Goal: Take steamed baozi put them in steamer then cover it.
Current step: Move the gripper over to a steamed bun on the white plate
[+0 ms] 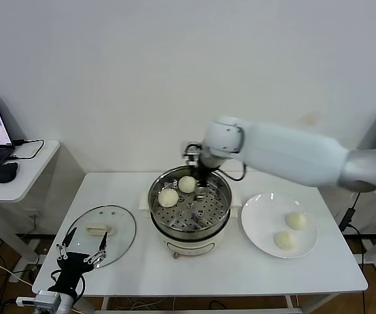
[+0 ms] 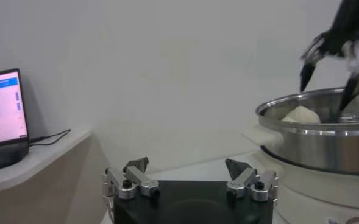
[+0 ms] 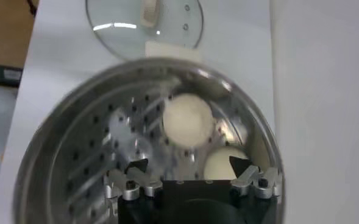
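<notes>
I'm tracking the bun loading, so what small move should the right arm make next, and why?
Probably lift the right gripper straight up out of the steamer and head toward the plate. Its jaws are open above a bun on the tray, beside another bun, while two buns wait on the plate. The left gripper idles by the lid.

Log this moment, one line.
right gripper open over steamer | baozi: two inside, two on plate | cover off
</notes>
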Tool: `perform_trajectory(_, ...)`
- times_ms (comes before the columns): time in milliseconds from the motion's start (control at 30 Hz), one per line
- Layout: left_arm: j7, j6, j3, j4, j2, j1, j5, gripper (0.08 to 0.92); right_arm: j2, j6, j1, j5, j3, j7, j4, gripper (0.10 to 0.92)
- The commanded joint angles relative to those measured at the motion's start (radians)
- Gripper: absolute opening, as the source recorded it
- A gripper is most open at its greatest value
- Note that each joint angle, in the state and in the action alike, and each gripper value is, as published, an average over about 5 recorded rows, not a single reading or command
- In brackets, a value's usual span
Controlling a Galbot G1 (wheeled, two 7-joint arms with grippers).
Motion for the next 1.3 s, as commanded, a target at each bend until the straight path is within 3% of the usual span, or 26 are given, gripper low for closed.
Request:
perform_trajectory(33, 0.000, 0.001, 0.003, 0.000, 0.001, -0.001, 0.002, 0.823, -0.267, 0.087, 0.074, -0.134, -0.022, -0.162, 0.147, 0.822)
perform_trajectory(300, 0.001, 0.001, 0.010, 0.003, 0.002, 0.005, 0.010, 0.823, -0.496, 0.161, 0.021, -0.274, -0.022, -0.216, 0.216, 0.823)
perform_trajectory(500, 0.000, 0.001, 0.013, 0.003, 0.000, 0.007, 0.015, 0.823, -0.570, 0.263, -0.114, -0.390, 0.028, -0.242, 0.195, 0.822)
perform_trajectory(933, 0.000, 0.004, 0.001, -0.009, -0.012, 0.022, 0.028, 0.823, -0.562, 0.359, -0.598, -0.568, 0.376, -0.198, 0.087, 0.822)
perform_trajectory(1300, -0.001, 0.003, -0.005, -0.009, -0.024, 0.035, 0.034, 0.823, -0.479, 0.367, -0.701, -0.615, 0.442, -0.153, -0.008, 0.822)
